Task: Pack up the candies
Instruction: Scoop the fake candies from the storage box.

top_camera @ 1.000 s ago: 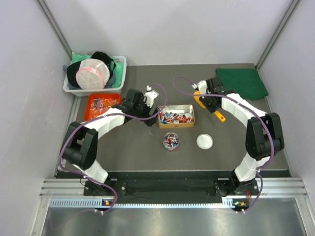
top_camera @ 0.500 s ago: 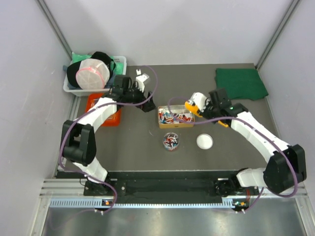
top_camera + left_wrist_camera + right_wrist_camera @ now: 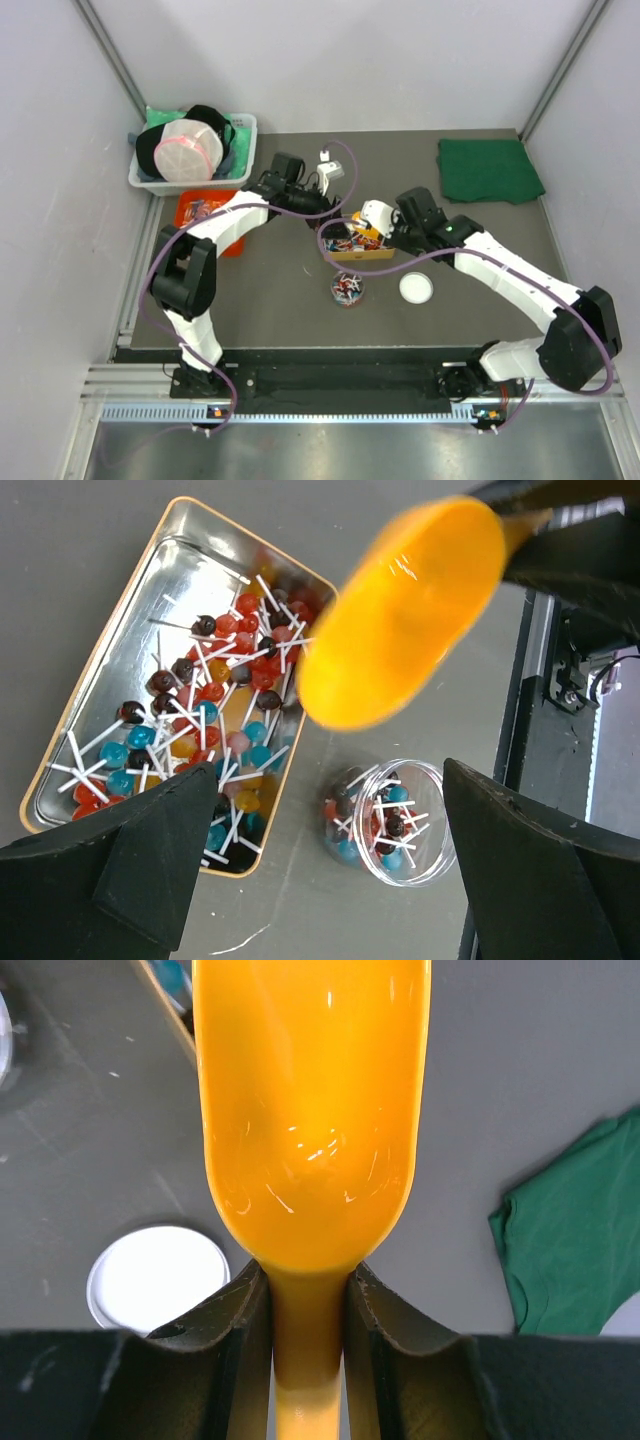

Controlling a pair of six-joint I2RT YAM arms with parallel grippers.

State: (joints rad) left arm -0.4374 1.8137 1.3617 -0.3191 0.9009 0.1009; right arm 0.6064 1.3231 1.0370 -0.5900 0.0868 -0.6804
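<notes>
Here: right pincer [image 3: 308,1300], clamped on the handle of a glossy orange plastic scoop [image 3: 310,1110]; round white lid [image 3: 155,1285] to its left. Left pincer [image 3: 325,870], fingers wide apart, empty; clear round jar [image 3: 390,820] just below it, rectangular metal tin [image 3: 140,620] beyond, both holding mixed-colour candies [image 3: 215,695] on sticks.

**Orange scoop [image 3: 366,231] over the gold tin [image 3: 356,256]**

The right gripper [image 3: 388,230] holds the orange scoop over the gold tin of candies [image 3: 340,241]. A small clear jar [image 3: 347,288] with candies inside stands near the tin, beside a round white lid [image 3: 416,288]. A green cloth [image 3: 489,168] lies apart.
</notes>
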